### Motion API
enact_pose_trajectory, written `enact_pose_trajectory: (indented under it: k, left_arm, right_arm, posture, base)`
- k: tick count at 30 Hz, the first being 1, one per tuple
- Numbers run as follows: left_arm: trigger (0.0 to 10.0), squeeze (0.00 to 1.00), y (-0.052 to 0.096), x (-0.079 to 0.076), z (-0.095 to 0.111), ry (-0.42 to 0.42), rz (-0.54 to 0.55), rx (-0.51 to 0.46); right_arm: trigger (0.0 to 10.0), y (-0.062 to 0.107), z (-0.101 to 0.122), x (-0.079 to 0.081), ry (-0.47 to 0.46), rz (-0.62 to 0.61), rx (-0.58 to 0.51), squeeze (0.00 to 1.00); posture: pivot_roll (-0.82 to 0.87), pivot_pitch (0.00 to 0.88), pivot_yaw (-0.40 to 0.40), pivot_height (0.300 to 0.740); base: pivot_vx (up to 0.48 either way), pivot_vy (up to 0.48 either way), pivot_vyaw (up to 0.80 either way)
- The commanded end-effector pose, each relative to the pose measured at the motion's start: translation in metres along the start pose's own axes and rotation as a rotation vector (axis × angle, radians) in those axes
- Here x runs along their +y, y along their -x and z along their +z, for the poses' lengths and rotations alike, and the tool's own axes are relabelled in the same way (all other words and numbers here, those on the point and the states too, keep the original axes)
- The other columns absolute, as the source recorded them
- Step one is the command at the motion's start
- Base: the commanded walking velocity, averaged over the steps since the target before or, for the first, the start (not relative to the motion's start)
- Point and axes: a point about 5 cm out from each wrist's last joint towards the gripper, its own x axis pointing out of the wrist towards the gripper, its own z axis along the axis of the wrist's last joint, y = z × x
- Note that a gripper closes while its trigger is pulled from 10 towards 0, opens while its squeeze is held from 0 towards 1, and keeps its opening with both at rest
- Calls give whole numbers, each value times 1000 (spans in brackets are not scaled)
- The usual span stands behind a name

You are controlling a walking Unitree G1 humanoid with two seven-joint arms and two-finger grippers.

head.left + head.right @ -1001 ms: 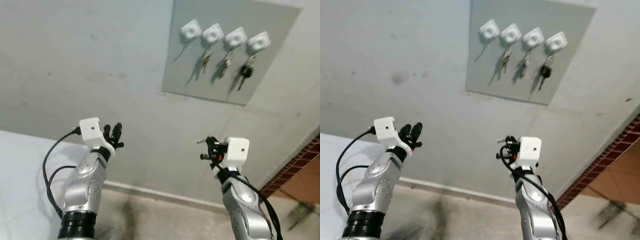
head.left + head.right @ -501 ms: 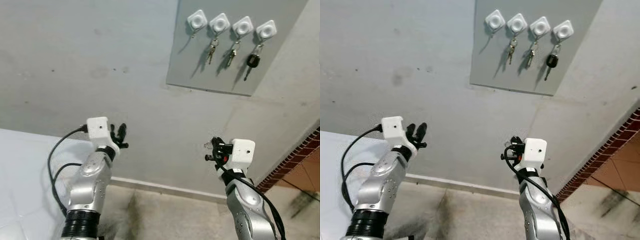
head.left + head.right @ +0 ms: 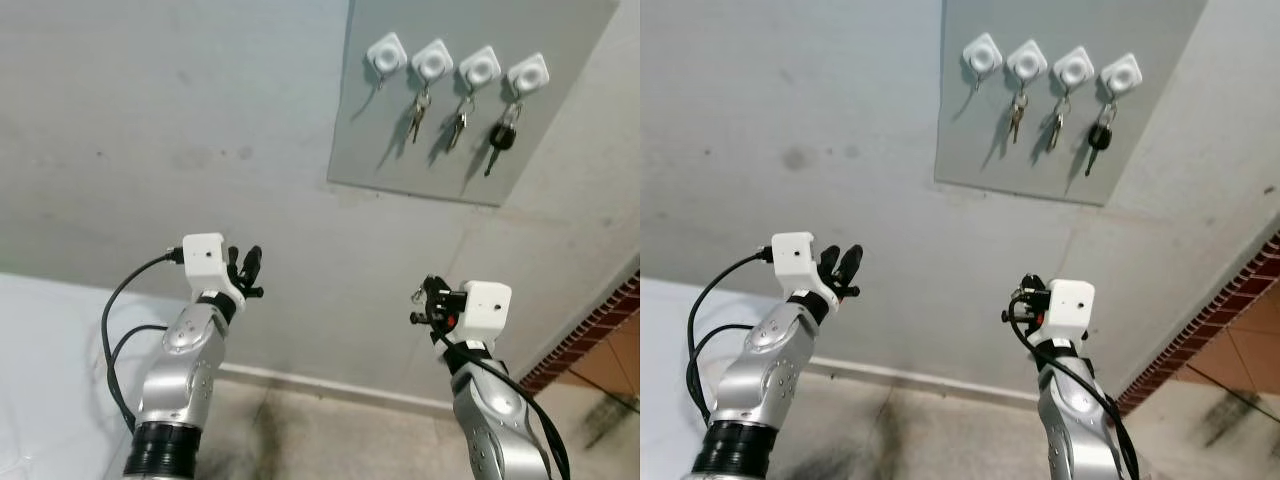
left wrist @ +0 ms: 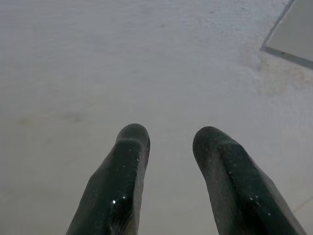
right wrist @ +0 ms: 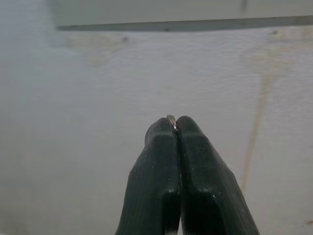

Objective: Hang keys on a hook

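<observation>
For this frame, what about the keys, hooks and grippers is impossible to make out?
- Held keys: in the right wrist view the shut fingers of the right gripper hide all but a sliver of metal ring.
- Leftmost hook: too small in the eye views to tell its prong's shape.
- Hanging keys: too small to count per hook.
- Left gripper: open, nothing between its fingers.

A pale grey plaster wall [image 3: 180, 130] takes up most of the scene, marked with faint dark smudges [image 3: 200, 155] at about 10 o'clock. A white skirting strip [image 3: 320, 385] runs along its foot at 6 o'clock, above a stained concrete floor [image 3: 330, 440]. At 4 o'clock, a red brick edge [image 3: 590, 335] slants beside orange tiles [image 3: 615, 375].
</observation>
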Motion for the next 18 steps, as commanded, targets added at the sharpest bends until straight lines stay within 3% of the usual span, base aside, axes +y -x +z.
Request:
enact_pose_trajectory:
  k: [1, 4, 11, 18]
  left_arm:
    - [10000, 0, -2, -10, 3, 2, -34, -11]
    - [10000, 0, -1, -10, 4, -6, -26, -14]
    - [10000, 0, -3, -7, 1, 10, 48, 14]
    - [10000, 0, -6, -13, 6, 13, 47, 23]
  right_arm:
    - [10000, 1, 5, -6, 9, -13, -23, 0]
    - [10000, 2, 5, -6, 8, -9, -22, 0]
    - [10000, 2, 5, -5, 8, -3, -18, 0]
    - [10000, 3, 6, -5, 9, 6, -19, 0]
  posture:
    - [130, 0, -38, 740]
    - [130, 0, -39, 740]
    - [128, 0, -42, 740]
    - [126, 0, -42, 740]
  base:
    - [480, 0, 0]
    - [383, 0, 0]
    - [0, 0, 0]
    - [0, 0, 0]
